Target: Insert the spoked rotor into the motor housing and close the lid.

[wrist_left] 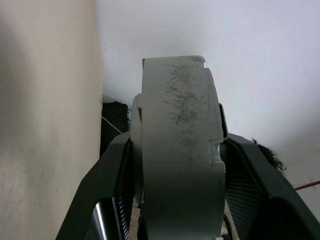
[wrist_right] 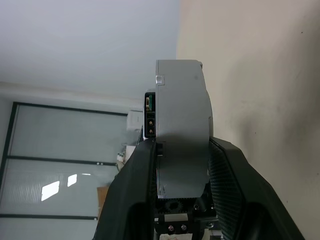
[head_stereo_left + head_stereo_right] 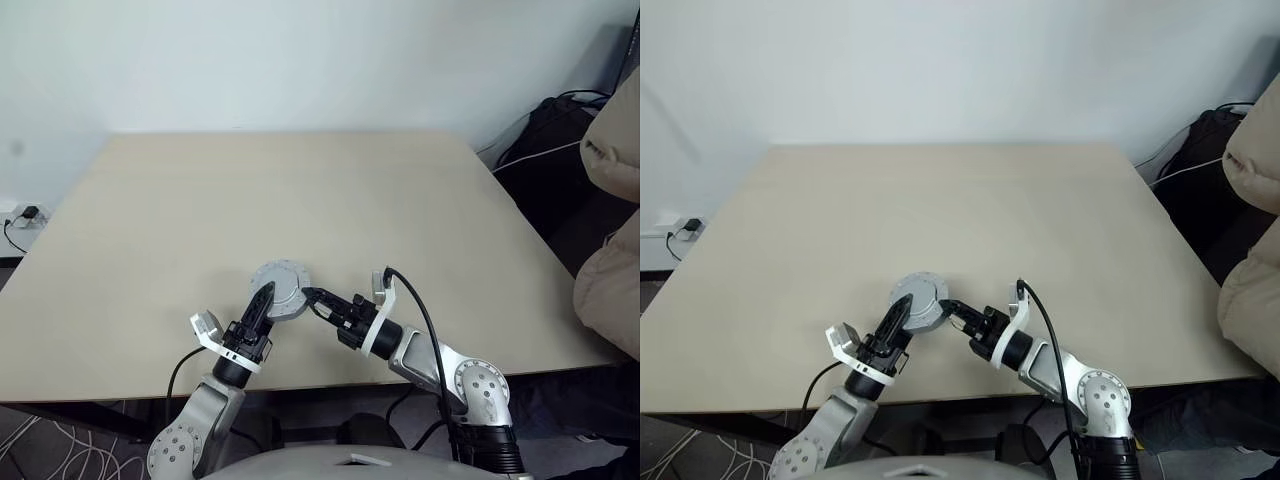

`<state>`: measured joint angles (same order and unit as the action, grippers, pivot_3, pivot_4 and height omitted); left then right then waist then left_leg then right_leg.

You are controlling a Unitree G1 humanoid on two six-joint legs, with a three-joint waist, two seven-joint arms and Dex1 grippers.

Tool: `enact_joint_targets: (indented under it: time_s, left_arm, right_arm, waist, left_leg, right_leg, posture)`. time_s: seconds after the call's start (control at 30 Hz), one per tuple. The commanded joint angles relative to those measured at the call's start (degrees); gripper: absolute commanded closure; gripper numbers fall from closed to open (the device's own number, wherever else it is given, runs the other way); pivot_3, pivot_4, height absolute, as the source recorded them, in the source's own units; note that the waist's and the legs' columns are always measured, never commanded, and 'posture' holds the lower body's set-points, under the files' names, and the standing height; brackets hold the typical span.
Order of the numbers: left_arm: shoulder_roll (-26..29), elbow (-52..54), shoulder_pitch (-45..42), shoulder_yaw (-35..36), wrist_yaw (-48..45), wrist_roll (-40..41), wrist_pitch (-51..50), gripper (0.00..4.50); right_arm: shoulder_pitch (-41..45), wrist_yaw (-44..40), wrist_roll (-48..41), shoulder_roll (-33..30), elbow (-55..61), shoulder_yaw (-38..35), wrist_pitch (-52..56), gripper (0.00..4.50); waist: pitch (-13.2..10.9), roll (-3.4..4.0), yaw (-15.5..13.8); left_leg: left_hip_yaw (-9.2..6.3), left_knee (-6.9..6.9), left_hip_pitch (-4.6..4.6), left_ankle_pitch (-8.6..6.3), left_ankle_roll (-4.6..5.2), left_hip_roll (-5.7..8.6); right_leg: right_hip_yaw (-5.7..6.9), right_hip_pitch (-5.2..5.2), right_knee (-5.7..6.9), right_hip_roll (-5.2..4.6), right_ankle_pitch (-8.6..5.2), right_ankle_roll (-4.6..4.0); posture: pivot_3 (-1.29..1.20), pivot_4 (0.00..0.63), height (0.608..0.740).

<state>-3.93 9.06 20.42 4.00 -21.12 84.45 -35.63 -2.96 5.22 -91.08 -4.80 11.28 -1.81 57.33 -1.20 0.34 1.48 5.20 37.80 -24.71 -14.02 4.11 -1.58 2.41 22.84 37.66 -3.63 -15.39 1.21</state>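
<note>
Above the table [image 3: 150,220], both pincers clamp the flat-lying lid-topped motor housing [image 3: 281,287] edgewise.

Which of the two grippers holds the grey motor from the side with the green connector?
The right gripper; the green connector on the motor housing shows beside its fingers, unlike the left gripper.

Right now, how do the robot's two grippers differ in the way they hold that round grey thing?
The left gripper comes at the round grey assembly from its left side, pointing up the table; the right gripper comes from its right, pointing across toward the left. The left one's fingers clamp the scratched grey rim; the right one's fingers clamp the side bearing a small green connector. Both are shut on it above the table.
</note>
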Motion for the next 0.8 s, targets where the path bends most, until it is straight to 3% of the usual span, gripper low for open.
enact_joint_targets:
  time_s: [0.03, 0.27, 0.3, 0.37, 0.6, 0.8]
  left_arm:
    - [-4.79, 2.15, -1.04, -1.63, -0.17, 0.62, 0.35, 2.40]
    - [-5.66, 2.97, -1.35, -1.13, 0.67, -1.19, 3.94, 2.40]
    - [-5.82, 2.98, -1.57, -0.92, 0.90, -1.50, 4.81, 2.40]
    - [-5.86, 2.75, -2.00, -0.70, 1.18, -1.81, 5.95, 2.40]
    - [-5.65, -0.73, -5.29, 1.64, 3.66, -5.34, 11.89, 2.40]
    - [-5.59, -4.55, -11.17, 4.94, 8.24, -9.09, 18.08, 2.40]
  right_arm:
    - [1.41, -0.68, 0.90, 0.53, 2.20, -0.35, -2.42, 3.31]
    - [1.60, -3.93, 6.63, -0.16, 4.18, 0.13, -4.23, 3.31]
    - [1.54, -3.87, 6.78, -0.09, 4.09, -0.02, -4.37, 2.75]
    - [1.55, -4.13, 7.00, -0.07, 3.94, -0.32, -4.50, 2.30]
    - [1.72, -4.98, 9.58, -0.35, 4.64, -1.24, -6.51, 0.03]
    - [0.88, -9.66, 17.96, -3.60, 7.52, 0.06, -8.78, 0.00]
  waist:
    - [0.00, 0.00, 0.00]
    - [-0.01, -0.02, -0.09]
    - [-0.01, -0.02, -0.12]
    - [-0.01, -0.02, -0.12]
    - [-0.04, -0.06, -0.18]
    - [-0.12, -0.19, -0.57]
  left_leg:
    - [0.00, 0.00, 0.00, 0.00, 0.00, 0.00]
    - [0.00, 0.00, -0.01, 0.00, 0.00, 0.00]
    - [0.01, 0.01, -0.01, 0.00, 0.00, 0.01]
    - [0.01, 0.01, 0.00, 0.00, 0.00, 0.01]
    - [0.00, 0.00, 0.00, 0.00, 0.00, 0.00]
    - [0.02, 0.08, -0.02, 0.00, 0.01, 0.02]
  right_leg:
    - [0.00, 0.00, 0.00, 0.00, 0.00, 0.00]
    - [0.00, 0.00, -0.01, 0.00, 0.00, 0.00]
    - [0.00, 0.00, -0.01, 0.00, 0.00, 0.00]
    - [0.00, -0.01, -0.01, 0.00, 0.00, 0.00]
    - [0.00, 0.00, -0.01, 0.00, 0.00, 0.00]
    - [0.01, -0.03, 0.00, 0.03, 0.03, 0.04]
  posture:
    - [0.00, 0.000, 0.740]
    - [0.00, 0.000, 0.740]
    - [0.00, 0.000, 0.740]
    - [0.00, 0.000, 0.740]
    - [0.00, 0.000, 0.740]
    - [0.00, 0.000, 0.740]
